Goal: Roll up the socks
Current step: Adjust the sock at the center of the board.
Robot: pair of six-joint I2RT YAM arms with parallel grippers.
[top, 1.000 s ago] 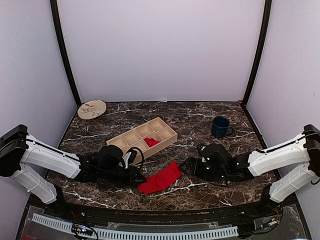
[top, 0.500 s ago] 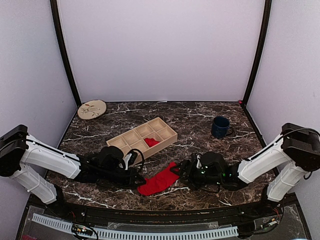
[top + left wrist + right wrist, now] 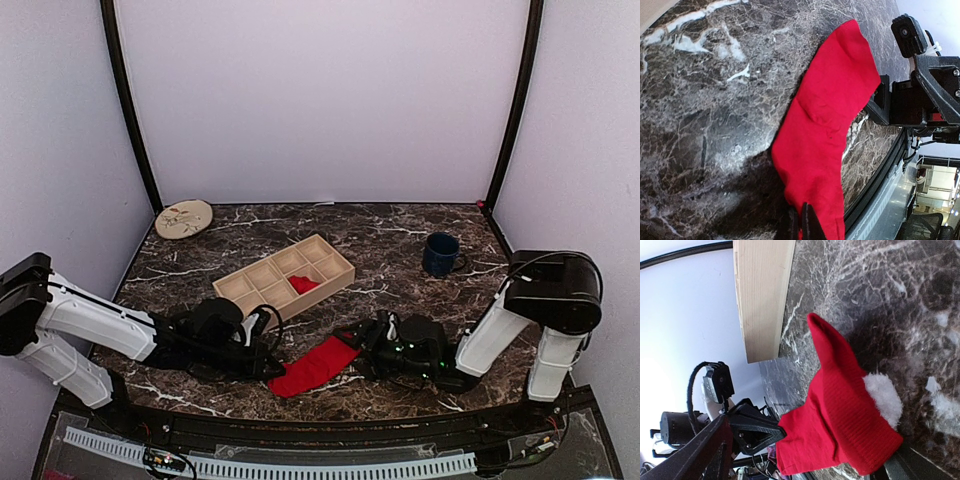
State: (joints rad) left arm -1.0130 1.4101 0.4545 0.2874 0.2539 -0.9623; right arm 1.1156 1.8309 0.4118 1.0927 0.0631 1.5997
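Pale lilac walls [image 3: 320, 100] enclosed the dark marbled table [image 3: 400, 230]. At lower centre the left claw [image 3: 273, 369] pinched one end of a red sock [image 3: 312, 366], and the right claw [image 3: 357, 346] gaped wide.

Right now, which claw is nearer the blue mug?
Right. The right claw is at the red sock's mug-side end; the left claw pinches its other end, farther from the blue mug.

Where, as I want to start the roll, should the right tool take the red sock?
I'd take the white-lined end of the red sock, coming in low from the right. The sock lies flat, that end points at the open right tool, and the left tool pinches the opposite end.
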